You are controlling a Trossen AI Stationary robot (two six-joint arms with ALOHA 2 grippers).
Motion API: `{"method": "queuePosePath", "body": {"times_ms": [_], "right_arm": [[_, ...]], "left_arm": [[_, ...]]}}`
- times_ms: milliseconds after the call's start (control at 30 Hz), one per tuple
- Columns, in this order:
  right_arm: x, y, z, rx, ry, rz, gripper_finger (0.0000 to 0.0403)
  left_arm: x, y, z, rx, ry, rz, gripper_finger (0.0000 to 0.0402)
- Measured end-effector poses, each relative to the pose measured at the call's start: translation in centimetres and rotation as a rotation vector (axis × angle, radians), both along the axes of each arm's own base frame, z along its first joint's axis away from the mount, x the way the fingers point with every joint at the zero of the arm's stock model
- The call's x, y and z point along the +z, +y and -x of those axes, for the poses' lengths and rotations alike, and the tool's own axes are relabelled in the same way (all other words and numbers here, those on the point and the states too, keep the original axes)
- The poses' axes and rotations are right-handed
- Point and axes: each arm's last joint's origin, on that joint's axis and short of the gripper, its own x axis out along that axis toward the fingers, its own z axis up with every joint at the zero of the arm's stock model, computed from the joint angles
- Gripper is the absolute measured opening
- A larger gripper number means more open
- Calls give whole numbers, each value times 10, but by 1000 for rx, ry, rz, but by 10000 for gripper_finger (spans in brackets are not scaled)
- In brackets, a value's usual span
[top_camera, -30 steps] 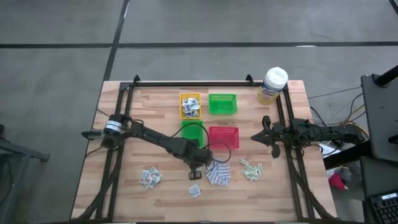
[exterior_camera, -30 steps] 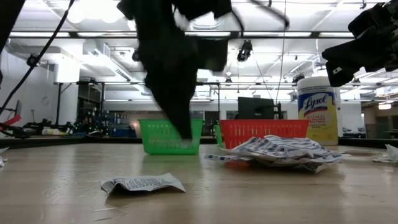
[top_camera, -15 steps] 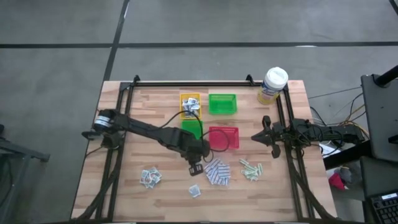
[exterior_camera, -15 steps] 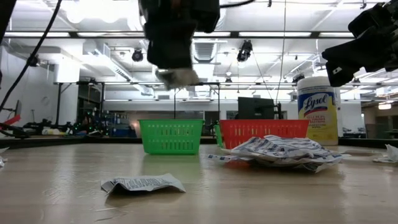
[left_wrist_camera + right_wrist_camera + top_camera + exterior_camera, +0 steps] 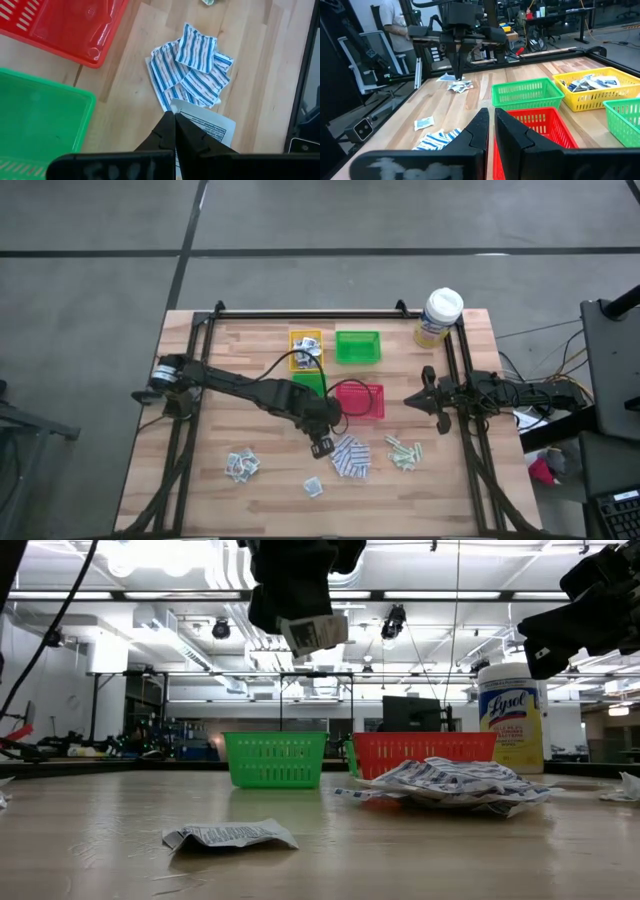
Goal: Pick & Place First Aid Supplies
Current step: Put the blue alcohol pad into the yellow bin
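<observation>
Since a second ago, the left gripper has been raised off the table and shifted a little toward the blue-and-white pads; it is now seen high above the wood, with a white-grey sachet pinched between its closed fingers. In the left wrist view the same sachet is seen hanging under the fingertips, above the heap of blue-and-white pads, with the red tray and a green tray close by.

One more white-grey sachet is left lying alone on the table near the front edge, and is seen crumpled in the low view. A small cluster of sachets is found further to the left, and pale green strips lie to the right of the pads. Several sachets are already held in the yellow tray, beside a second green tray.

The right gripper is parked over the table's right side, well apart from the supplies, its fingers nearly closed with nothing between them. A yellow canister stands at the far right corner.
</observation>
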Motion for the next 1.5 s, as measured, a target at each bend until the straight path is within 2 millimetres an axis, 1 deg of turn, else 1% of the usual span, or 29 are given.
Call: {"method": "queuePosePath", "body": {"times_ms": [333, 500, 667, 833, 1000, 1100, 1333, 1500], "right_arm": [[0, 0, 0, 0, 0, 0, 28], [0, 0, 0, -1, 0, 0, 28], [0, 0, 0, 0, 0, 0, 28], [0, 0, 0, 0, 0, 0, 28], [0, 0, 0, 0, 0, 0, 28], [0, 0, 0, 0, 0, 0, 28], [0, 0, 0, 0, 0, 0, 28], [0, 0, 0, 0, 0, 0, 28]], "left_arm": [[1, 4, -1, 14, -10, -9, 0], [5, 7, -3, 18, -36, -64, 0], [10, 16, -5, -48, -62, -157, 0], [10, 31, -6, -132, -58, -234, 0], [8, 53, -5, -177, -21, -294, 0], [7, 71, -5, -187, -2, -324, 0], [7, 123, -2, -201, 14, -395, 0], [7, 165, 6, -158, 33, -420, 0]]}}
